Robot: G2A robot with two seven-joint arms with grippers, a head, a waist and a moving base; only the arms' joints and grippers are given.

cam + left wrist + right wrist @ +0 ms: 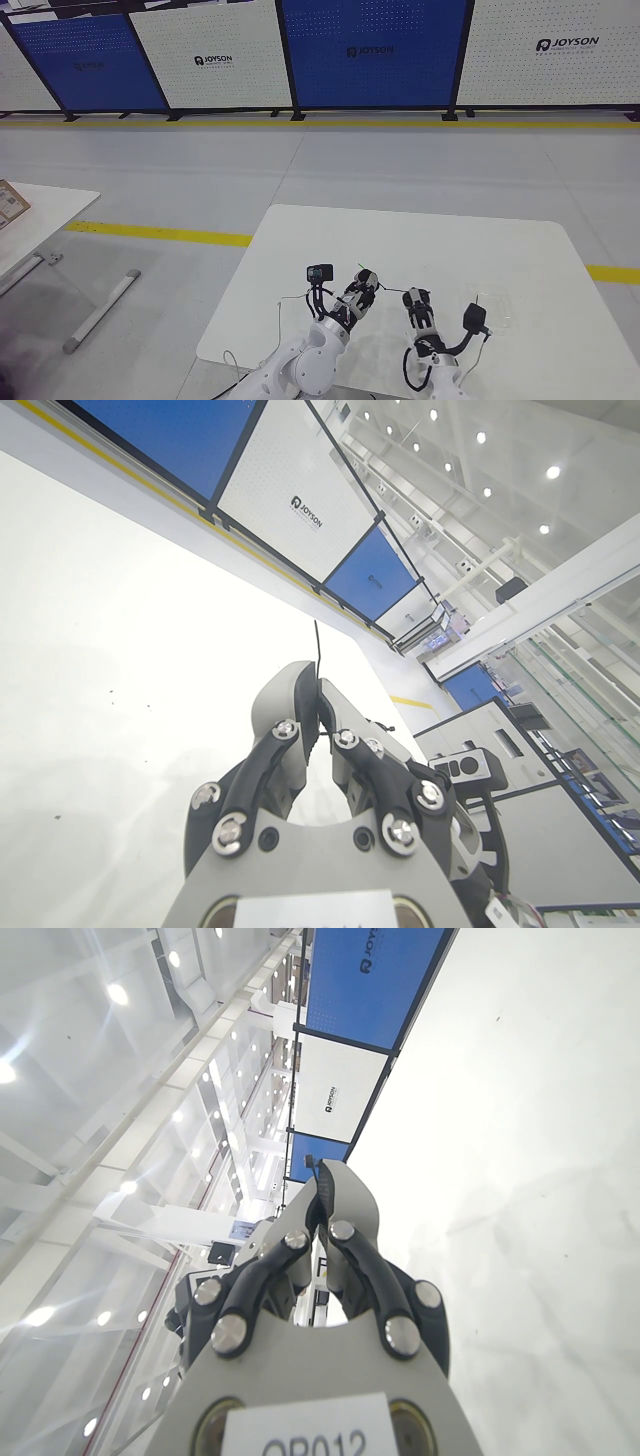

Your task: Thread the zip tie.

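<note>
Currently: alignment step, as judged. Left gripper [318, 682] pinches zip tie [316, 645] by its tail; right gripper [321, 1183] clamps the head end. Next: steer tip into head slot.

Logos [567, 44] stand on the partition panels [520, 75]; a printed sticker [312, 1423] on the right hand [319, 1185].

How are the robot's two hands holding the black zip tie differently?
The left hand pinches the thin black plastic zip tie by its tail; the right hand pinches the end with the small square head. A long bit of tail sticks out past the left hand's tips, but only a short bit shows past the right hand's. Both hands are shut on the tie, over the white table.
</note>
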